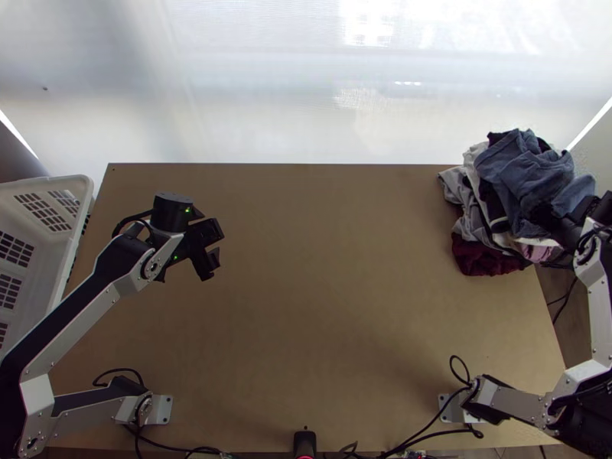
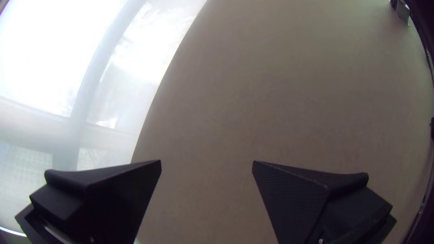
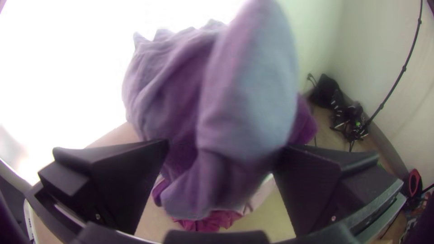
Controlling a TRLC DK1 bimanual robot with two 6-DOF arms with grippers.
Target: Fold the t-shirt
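From my station I have the left gripper (image 1: 214, 243) over the left part of the light wooden table (image 1: 321, 291), its wide flat black fingers (image 2: 289, 194) spread well apart with nothing between them. On my right side, the right gripper (image 1: 557, 223) is at the near right side of a bunched pile of clothes (image 1: 489, 210) at the table's far right corner. Its jaws stand open too, and in its wrist view a rumpled blue-grey cloth garment (image 1: 524, 172) looms between and beyond them. That garment tops the pile, over light grey and white cloth, with a dark red cloth piece (image 1: 486, 258) bunched at the near edge. I can't tell which garment is the t-shirt. Beside the table's left edge I see a white plastic basket with slotted walls (image 1: 53, 186), and a pale translucent curtain (image 1: 268, 115) hangs past the far edge
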